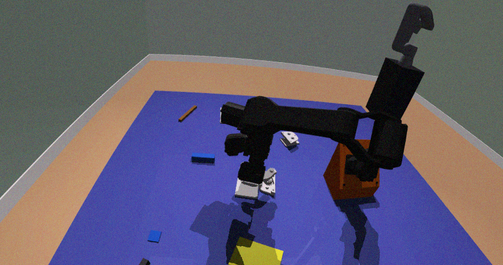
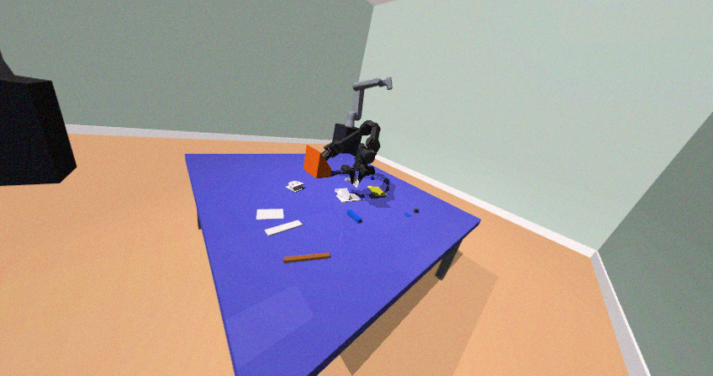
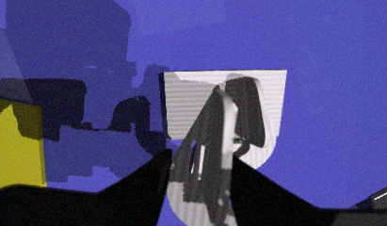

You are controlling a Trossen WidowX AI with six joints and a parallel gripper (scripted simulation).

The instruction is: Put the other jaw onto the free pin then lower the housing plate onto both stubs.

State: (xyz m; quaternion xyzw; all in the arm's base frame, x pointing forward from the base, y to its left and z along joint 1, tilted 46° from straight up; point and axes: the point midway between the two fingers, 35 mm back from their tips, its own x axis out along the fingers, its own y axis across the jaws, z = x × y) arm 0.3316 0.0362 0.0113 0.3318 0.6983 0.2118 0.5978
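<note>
A pale ribbed base lies on the blue table under my hand. My gripper is shut on a grey jaw, which stands on edge between the black fingers, over the base. A second dark, rounded shape shows beside it on the base in the wrist view; I cannot tell whether it is the other jaw or shadow. A grey toothed part sticks out right of the fingers. The pins are hidden. The white housing plate, with two holes, rests apart, tilted.
A yellow block stands near the base. An orange block is by the arm. A blue bar, a blue tile and a brown strip lie around.
</note>
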